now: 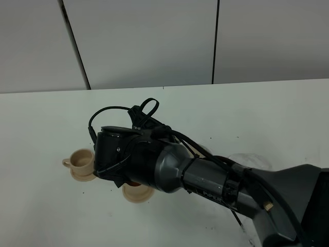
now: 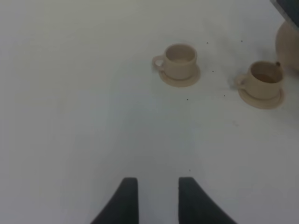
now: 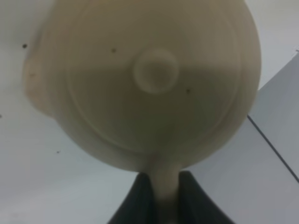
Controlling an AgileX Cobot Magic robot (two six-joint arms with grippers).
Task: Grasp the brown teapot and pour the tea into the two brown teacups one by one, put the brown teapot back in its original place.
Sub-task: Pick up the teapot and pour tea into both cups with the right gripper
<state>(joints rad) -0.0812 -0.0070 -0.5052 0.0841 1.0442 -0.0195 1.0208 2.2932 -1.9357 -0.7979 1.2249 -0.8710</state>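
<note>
The brown teapot [image 3: 154,79] fills the right wrist view, lid and knob facing the camera. My right gripper [image 3: 163,198] is shut on its loop handle. In the high view my right arm [image 1: 169,170] reaches across to the left and hides the teapot. One teacup [image 1: 82,160] stands on its saucer left of the wrist. The other teacup [image 1: 138,193] shows only partly under it. The left wrist view shows both teacups [image 2: 180,60] [image 2: 264,80] and an edge of the teapot [image 2: 287,44] beside the nearer one. My left gripper [image 2: 158,198] is open over bare table. I cannot make out the original place.
The white table [image 1: 257,113] runs back to a grey panelled wall [image 1: 154,41]. My right arm's base fills the lower right corner of the high view.
</note>
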